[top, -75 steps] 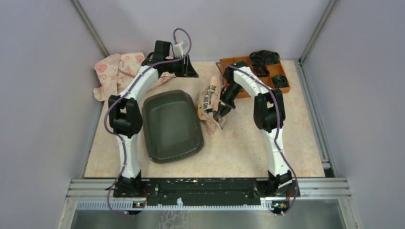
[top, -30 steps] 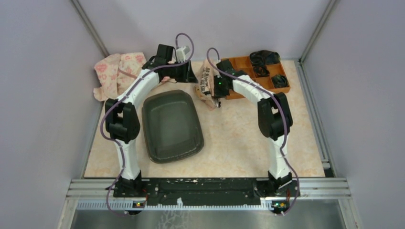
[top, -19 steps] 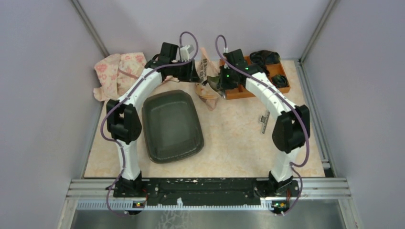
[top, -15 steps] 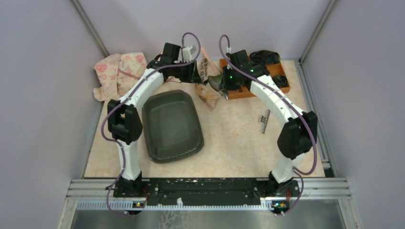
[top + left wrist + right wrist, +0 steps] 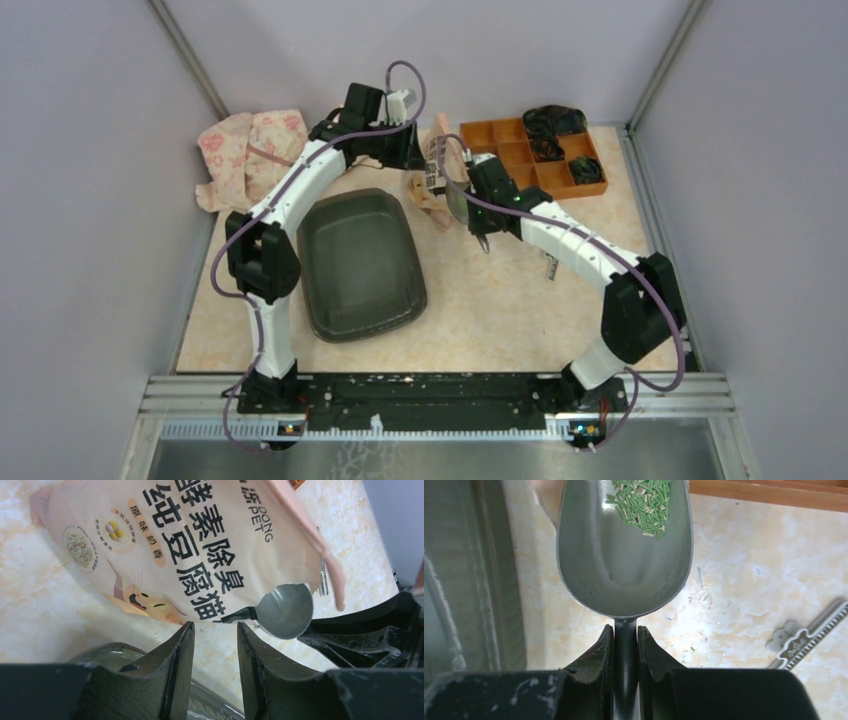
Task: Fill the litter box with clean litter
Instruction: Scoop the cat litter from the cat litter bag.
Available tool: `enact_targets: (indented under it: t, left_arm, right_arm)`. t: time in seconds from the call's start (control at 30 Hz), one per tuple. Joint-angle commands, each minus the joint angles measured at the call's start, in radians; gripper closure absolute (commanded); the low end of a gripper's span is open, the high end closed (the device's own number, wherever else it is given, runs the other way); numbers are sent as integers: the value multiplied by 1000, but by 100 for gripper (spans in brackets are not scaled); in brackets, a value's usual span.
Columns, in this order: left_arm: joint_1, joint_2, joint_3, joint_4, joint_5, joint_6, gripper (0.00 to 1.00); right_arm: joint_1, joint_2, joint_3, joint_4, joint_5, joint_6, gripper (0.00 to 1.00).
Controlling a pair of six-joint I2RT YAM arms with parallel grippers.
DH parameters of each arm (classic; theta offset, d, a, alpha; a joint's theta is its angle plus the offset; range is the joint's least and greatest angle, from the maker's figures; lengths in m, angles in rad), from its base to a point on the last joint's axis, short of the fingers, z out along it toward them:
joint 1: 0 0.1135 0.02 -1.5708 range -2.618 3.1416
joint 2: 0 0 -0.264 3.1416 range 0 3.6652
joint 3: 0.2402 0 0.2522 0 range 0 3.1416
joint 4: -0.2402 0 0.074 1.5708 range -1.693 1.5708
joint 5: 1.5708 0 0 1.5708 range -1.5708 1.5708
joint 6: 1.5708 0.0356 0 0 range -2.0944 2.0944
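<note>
The dark grey litter box (image 5: 360, 265) lies left of centre with no litter visible in it; its rim shows in the left wrist view (image 5: 100, 655) and its wall in the right wrist view (image 5: 459, 580). My right gripper (image 5: 470, 207) (image 5: 625, 630) is shut on the handle of a grey metal scoop (image 5: 624, 570). A small heap of green clean litter (image 5: 641, 502) lies at the scoop's far end. The scoop hangs over the table, right of the box. My left gripper (image 5: 408, 158) (image 5: 215, 627) is open and empty, close to the peach-pink bag (image 5: 432, 185) (image 5: 185, 545).
An orange organiser tray (image 5: 535, 155) stands at the back right. A pink patterned cloth (image 5: 245, 150) lies at the back left. A small grey strip (image 5: 548, 268) (image 5: 809, 637) lies on the table right of the scoop. Grey walls close in three sides.
My right gripper has brought the scoop toward the back, to the bag's mouth, its elbow swinging right. The left gripper has hardly moved.
</note>
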Motion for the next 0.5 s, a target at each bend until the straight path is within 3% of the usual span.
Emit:
enact_targets:
  t: [0.0,0.2,0.47]
  left_arm:
    - [-6,-7,29,-35,-19,15,57]
    - [-10,-15,16,-34,-26,15,57]
    - [-13,-29,-10,-33,-37,22,57]
  right_arm:
    - [7,-126,-77,163,138,-57,100]
    - [13,-193,-196,280,170,-82,100]
    - [32,-319,-255,243,215,-76,100]
